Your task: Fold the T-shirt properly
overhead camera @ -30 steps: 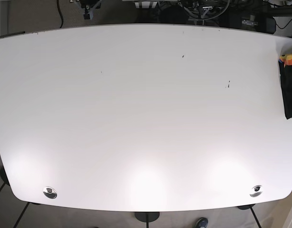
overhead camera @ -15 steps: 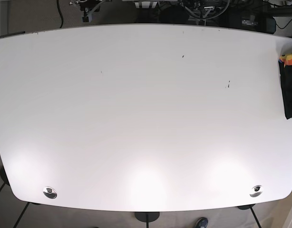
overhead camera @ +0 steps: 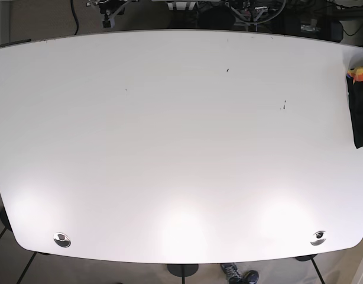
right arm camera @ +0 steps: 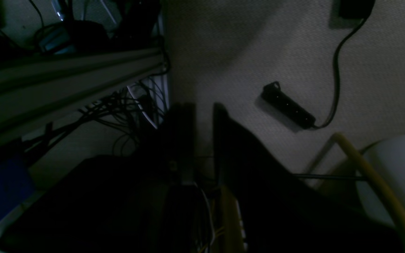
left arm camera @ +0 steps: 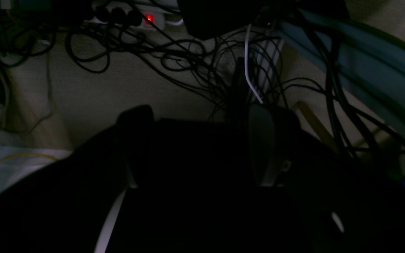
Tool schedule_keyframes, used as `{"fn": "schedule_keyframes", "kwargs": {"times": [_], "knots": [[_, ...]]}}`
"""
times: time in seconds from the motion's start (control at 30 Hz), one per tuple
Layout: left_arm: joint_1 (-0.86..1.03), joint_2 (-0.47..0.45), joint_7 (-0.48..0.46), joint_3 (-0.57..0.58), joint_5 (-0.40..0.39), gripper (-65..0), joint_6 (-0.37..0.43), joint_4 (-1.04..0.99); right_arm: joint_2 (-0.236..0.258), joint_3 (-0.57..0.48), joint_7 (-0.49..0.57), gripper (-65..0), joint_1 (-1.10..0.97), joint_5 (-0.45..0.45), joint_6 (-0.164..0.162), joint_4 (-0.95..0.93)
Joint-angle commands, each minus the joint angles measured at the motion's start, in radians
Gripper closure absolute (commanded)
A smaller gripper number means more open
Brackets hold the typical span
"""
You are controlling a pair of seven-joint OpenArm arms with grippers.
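1. Worktop [overhead camera: 169,148] in the base view carries no spread garment, so you are at the very start: no fold has been made.
2. The only candidate for the T-shirt is the dark cloth [overhead camera: 360,115] lying at the 3 o'clock edge of the worktop, just below a small orange object [overhead camera: 359,73]. It is too narrow a strip to confirm as the shirt.
3. Both arms show only in part, at the top edge of the base view. Both wrist cameras look down at carpeted floor [right arm camera: 258,52], cables [left arm camera: 188,59] and a power strip [right arm camera: 287,105], so I judge the arms are parked off the worktop.
4. The left gripper [left arm camera: 199,126] is lost in darkness: its 2 fingers stand apart, but you cannot tell whether anything sits between them.
5. The right gripper [right arm camera: 202,116] shows a narrow gap between its fingers with bare floor visible through it, so it holds nothing.
6. Your next move calls for raising the arms, reaching to 3 o'clock, and drawing the cloth to the middle to lay it flat.
7. Against the frame 1 second back, the worktop and cloth are unchanged; a shoe [overhead camera: 232,270] has appeared at 6 o'clock beyond the worktop edge.
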Motion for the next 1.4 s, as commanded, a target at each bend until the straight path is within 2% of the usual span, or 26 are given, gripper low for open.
{"fn": "schedule_keyframes", "kwargs": {"times": [0.03,1.4], "knots": [[0.002,-0.004,-0.003,0.0,0.004,-39.3,0.007,-0.002,0.009,0.002,0.006,-8.1,-0.004,0.011,0.004,0.001],[0.025,0.0,-0.025,0.009,0.019,-39.2,0.006,0.004,0.008,-0.003,0.012,-8.1,-0.003,0.008,0.001,-0.002]]}}
